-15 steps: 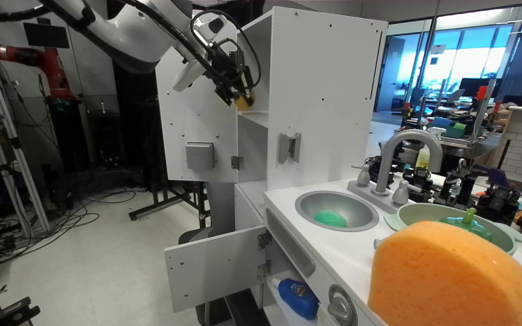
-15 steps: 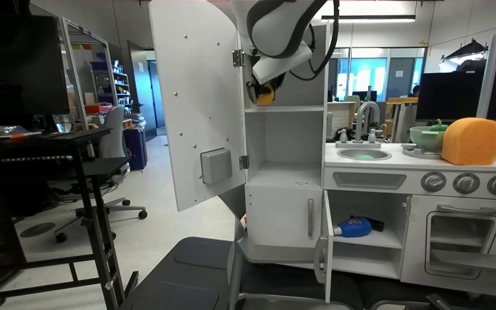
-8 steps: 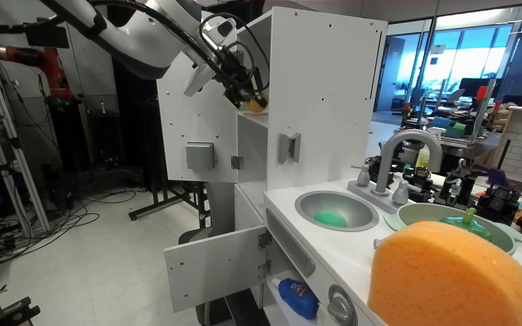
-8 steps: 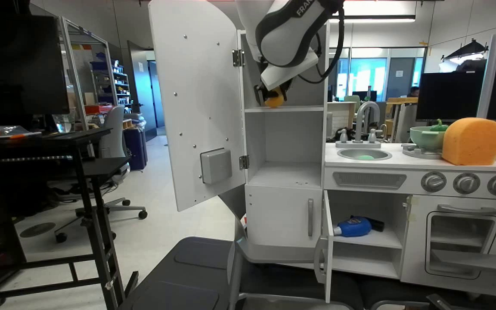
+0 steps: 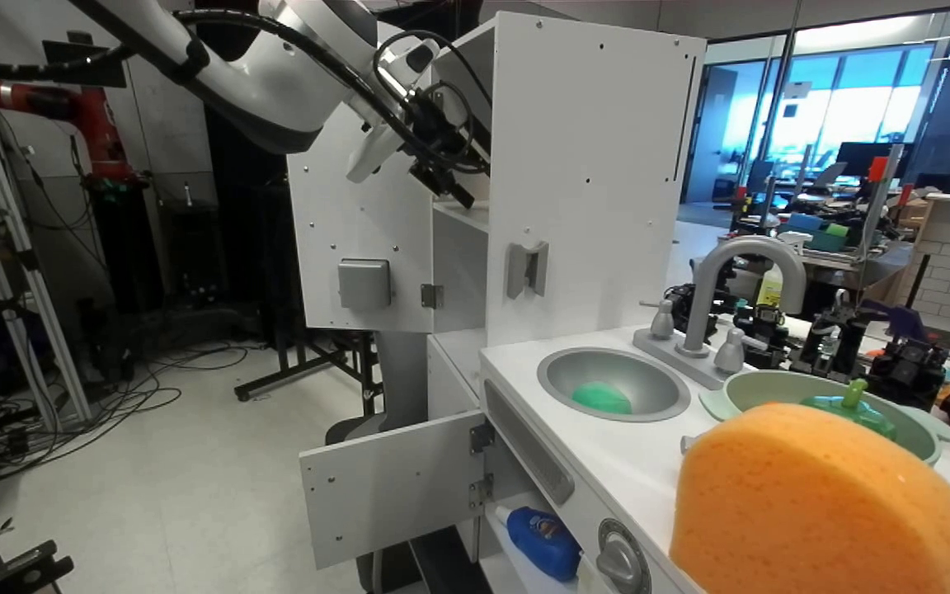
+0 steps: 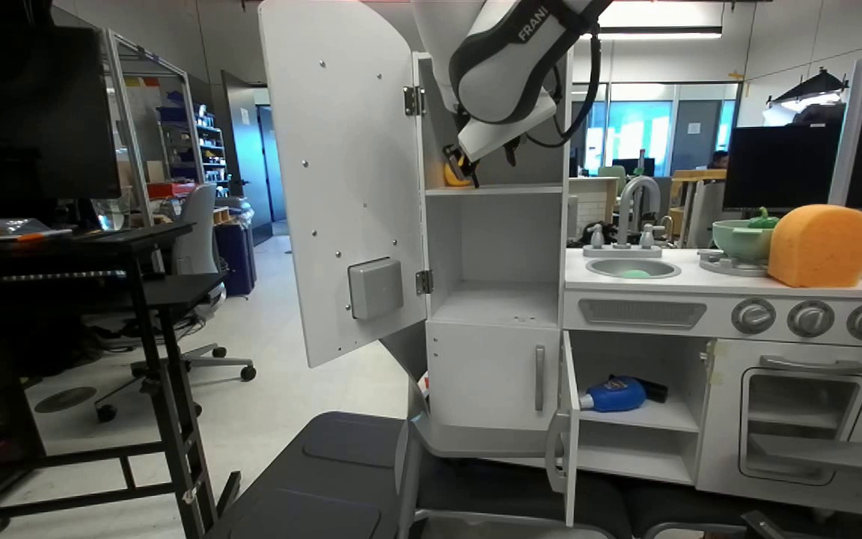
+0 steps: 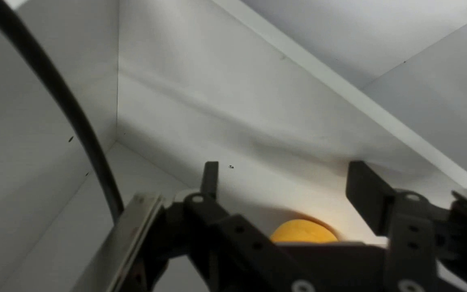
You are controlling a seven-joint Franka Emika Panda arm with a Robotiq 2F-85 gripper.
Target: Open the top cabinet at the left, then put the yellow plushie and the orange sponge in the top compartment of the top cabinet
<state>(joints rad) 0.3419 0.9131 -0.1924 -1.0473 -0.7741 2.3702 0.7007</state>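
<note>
The top cabinet's door (image 6: 349,187) stands swung out to the left in an exterior view. My gripper (image 7: 284,174) is inside the top compartment, above its shelf (image 6: 528,190). Its fingers are spread wide apart with nothing between the fingertips. The yellow plushie (image 7: 304,232) shows partly in the wrist view, behind the gripper's linkage and clear of the fingertips. In an exterior view the yellow plushie (image 6: 452,178) rests low on that shelf by the left wall, partly covered by a finger. On the counter, the orange sponge (image 6: 822,247) stands upright at the right.
A green bowl (image 6: 744,238) stands beside the sponge. The sink (image 5: 613,384) with a green item lies between cabinet and bowl. Below, a lower door (image 5: 397,487) hangs open by a blue bottle (image 6: 616,394). The cabinet's side wall (image 5: 590,181) borders the compartment.
The gripper has opened and let go of the yellow plushie, which has settled on the shelf to the left. Before that, the arm carried it further into the top compartment.
</note>
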